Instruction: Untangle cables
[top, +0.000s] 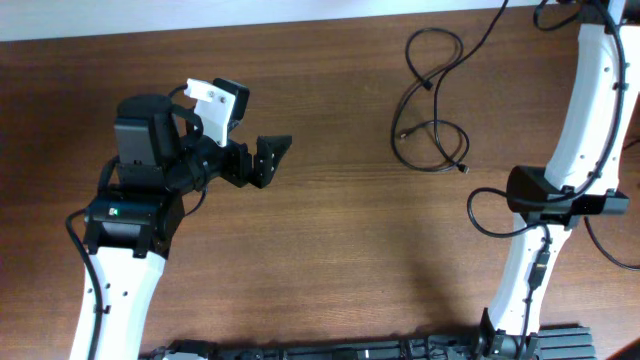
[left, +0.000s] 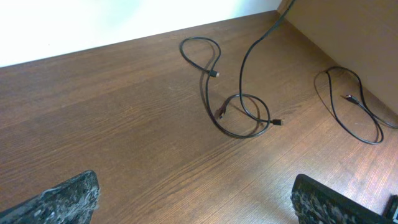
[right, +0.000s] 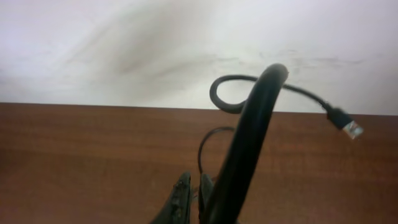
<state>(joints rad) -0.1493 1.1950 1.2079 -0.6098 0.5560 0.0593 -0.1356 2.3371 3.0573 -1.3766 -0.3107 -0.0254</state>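
Progress looks slight: the thin black cables with small plugs lie on the brown wooden tabletop near its far edge, right of the middle. Their loose loops cross one another at more than one place, so I judge that nearly all the separating is left to do. One strand rises off the wood and leaves the top of the overhead view toward my right arm. My right gripper is outside that view. Its own camera shows the fingers close together low in the frame, a black cord climbing from between them and a plug end hanging free in the air, so I take it to be pinching that strand. My left gripper hangs over bare wood well apart from the loops, pointed toward them, jaws spread wide and empty.
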